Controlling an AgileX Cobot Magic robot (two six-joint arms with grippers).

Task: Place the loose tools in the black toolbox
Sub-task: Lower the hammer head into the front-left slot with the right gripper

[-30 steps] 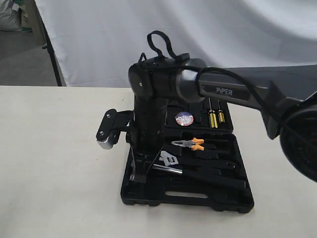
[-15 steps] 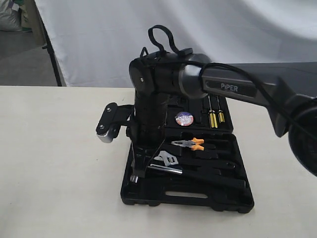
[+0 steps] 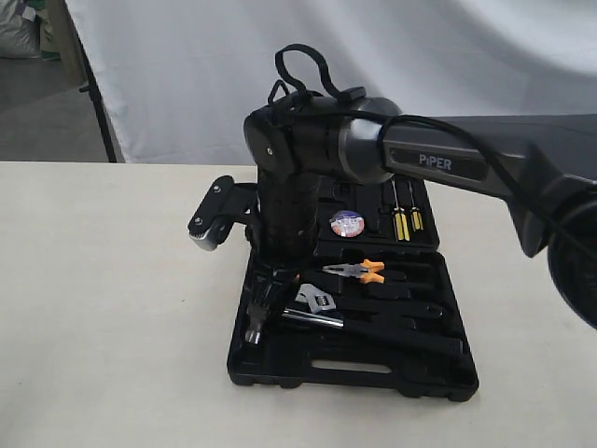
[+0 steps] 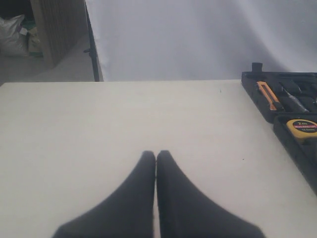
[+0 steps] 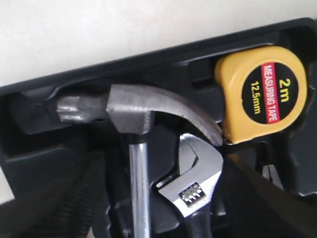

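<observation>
The black toolbox (image 3: 280, 370) lies open on the table. In its near half lies the claw hammer (image 3: 255, 323), head to the left, handle running right. The silver wrench (image 3: 318, 301) rests just behind it, and the tape roll (image 3: 346, 223) sits in the far half. My right gripper (image 3: 268, 287) hangs open just above the hammer head. In the right wrist view its jaws stand wide apart (image 5: 158, 171) on either side of the hammer (image 5: 131, 115) shaft and wrench (image 5: 198, 184), touching neither. My left gripper (image 4: 156, 156) is shut and empty over bare table, left of the toolbox (image 4: 275, 106).
A yellow tape measure (image 5: 260, 93) sits in the box beside the hammer's claw, also seen from the left wrist as the tape measure (image 4: 301, 128). Orange-handled pliers (image 3: 359, 271) and yellow screwdrivers (image 3: 402, 222) lie in recesses. An orange utility knife (image 4: 269, 95) sits in the box. White backdrop behind.
My right gripper has lifted off the hammer head, which now shows in the box. The wrist camera mount rose and tilted. The tools have not moved.
</observation>
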